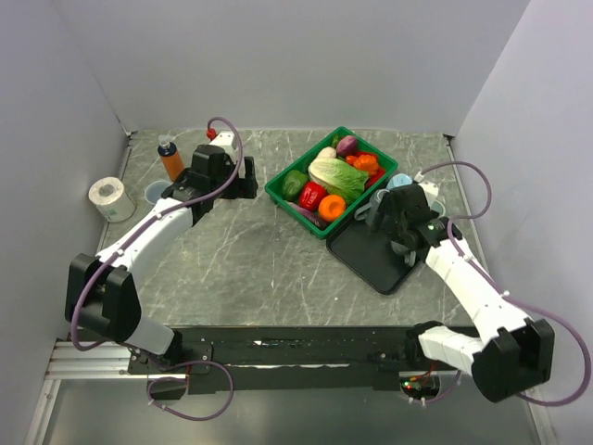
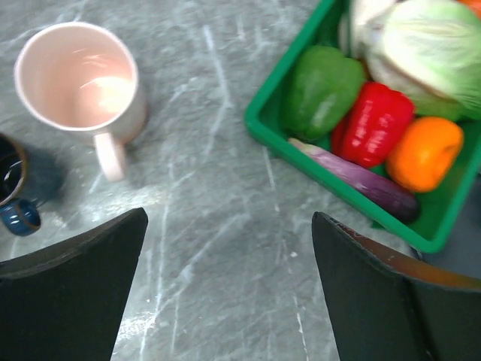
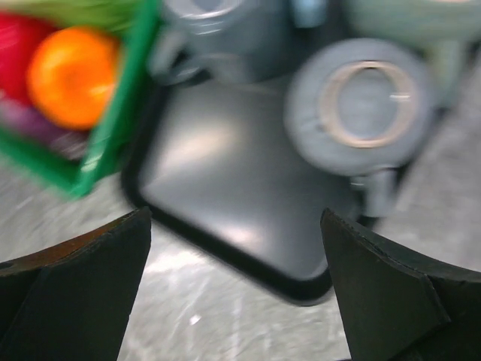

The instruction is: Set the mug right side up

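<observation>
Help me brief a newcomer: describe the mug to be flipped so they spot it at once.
Find the green basket of vegetables; a black tray lies beside it. At the tray's right edge in the right wrist view stands a blue-grey mug, upside down. What marks it out from the dark grey mug and pale green mug beyond it: its base, with a pale ring, faces up.

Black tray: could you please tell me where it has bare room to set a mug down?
The black tray is bare across its near half, between the green basket and the upside-down grey mug; its far end is crowded with other mugs.
</observation>
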